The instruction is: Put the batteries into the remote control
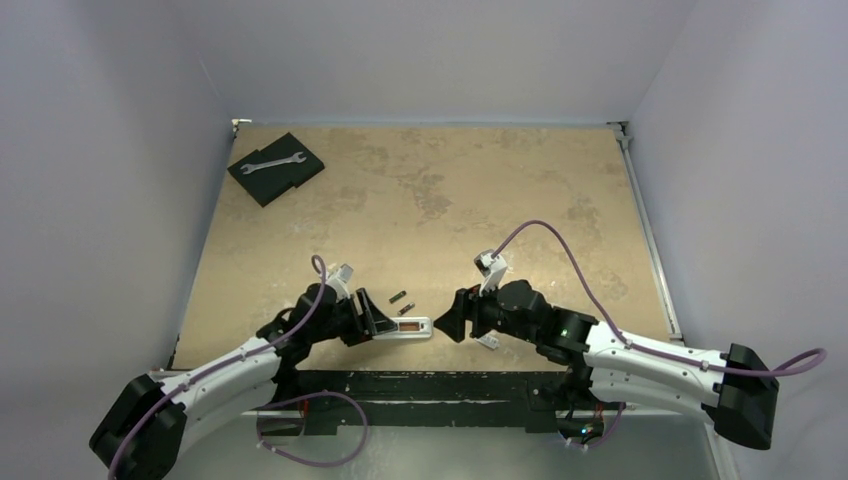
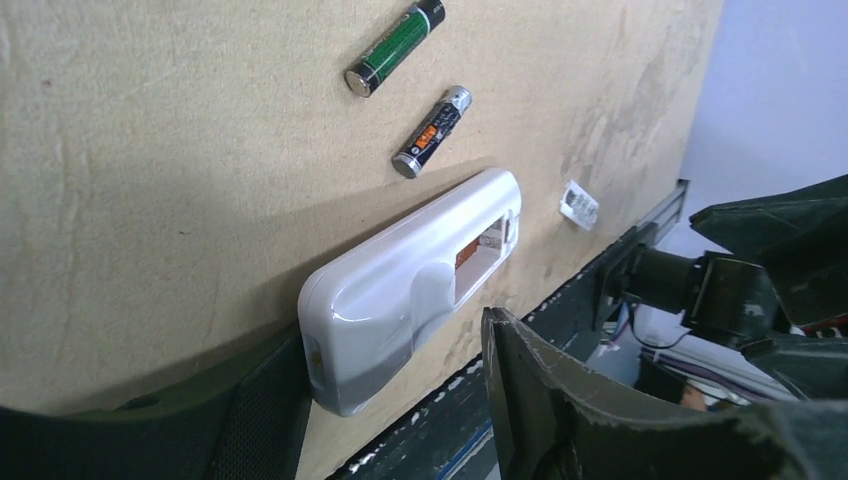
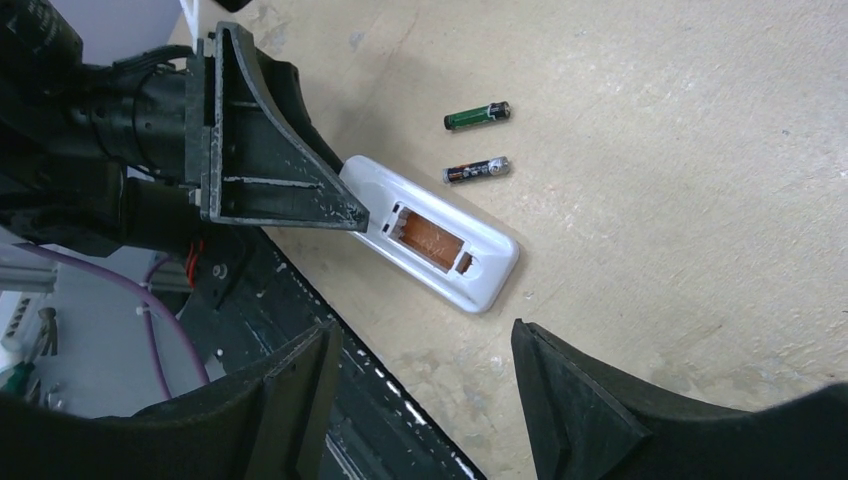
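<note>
Shows the remote control (image 1: 410, 326) lying flat on the tan table (image 1: 450, 200), back side up, with the orange-lined bay uncovered and bare. Places the batteries (image 1: 397, 297) on the table just beyond the remote control's far long side, apart from it and from each other. Sets the black-and-orange battery (image 2: 432, 132) nearer the remote control and the green-banded battery (image 2: 393, 48) a little farther out, with no finger touching either. Puts a small white cover piece (image 2: 580, 205) past the bay end of the remote control, close to the table's front edge. Has the left gripper (image 2: 390, 340) at the closed end of the remote control, jaws spread wider than the casing. Brings one finger (image 2: 265, 420) close against the remote control's side and keeps the other finger (image 2: 560, 400) clear of it, with a gap showing between; pinches nothing. Has the right gripper (image 3: 420, 350) just off the bay end of the remote control, facing the left gripper across it. Holds those jaws spread wide and bare, touching neither the remote control nor the batteries. Leaves a black pad (image 1: 285, 185) well beyond the remote control, toward the table's far left corner, bearing a silver wrench (image 1: 272, 160) on top.
</note>
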Robot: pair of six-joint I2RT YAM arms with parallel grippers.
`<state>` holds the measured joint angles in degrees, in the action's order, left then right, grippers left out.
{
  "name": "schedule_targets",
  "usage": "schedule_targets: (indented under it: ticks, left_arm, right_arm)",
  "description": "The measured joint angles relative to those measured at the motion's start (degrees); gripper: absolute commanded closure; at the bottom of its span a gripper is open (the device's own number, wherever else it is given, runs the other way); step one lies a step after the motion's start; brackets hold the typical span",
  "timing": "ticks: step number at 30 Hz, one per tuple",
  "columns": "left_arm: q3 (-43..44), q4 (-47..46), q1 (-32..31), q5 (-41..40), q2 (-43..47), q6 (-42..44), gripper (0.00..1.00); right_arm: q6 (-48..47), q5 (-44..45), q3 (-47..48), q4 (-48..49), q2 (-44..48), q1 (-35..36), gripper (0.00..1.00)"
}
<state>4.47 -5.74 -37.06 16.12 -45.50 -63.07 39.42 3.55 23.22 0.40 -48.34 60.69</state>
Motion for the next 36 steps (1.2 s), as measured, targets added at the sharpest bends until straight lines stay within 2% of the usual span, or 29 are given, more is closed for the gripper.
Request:
schedule_targets:
  ticks: [7, 15, 25, 29, 36]
  left_arm:
    - [5.7, 10.7, -0.1, -2.5, -1.4, 4.3, 0.39]
    - [8.7, 15.8, -0.1, -4.7, -2.6, 5.9, 0.38]
    - [15.1, 15.5, -0.1, -5.0, -13.7, 8.3, 0.39]
    - [19.0, 17.8, -0.1, -6.1, -17.7, 10.4, 0.39]
    - [25.3, 24.4, -0.1, -9.7, -18.0, 12.5, 0.39]
  right_arm:
    - [-0.7, 0.3, 1.2, -1.7, -1.3, 0.0, 0.27]
    - [-5.6, 0.6, 8.4, -5.6, -8.5, 0.0, 0.26]
    - [-16.8, 3.5, 19.4, -11.5, -17.6, 0.0, 0.24]
    - [-21.8, 3.4, 20.4, -13.2, -19.1, 0.0, 0.23]
    - [-31.4, 3.1, 20.4, -13.7, -19.2, 0.0, 0.24]
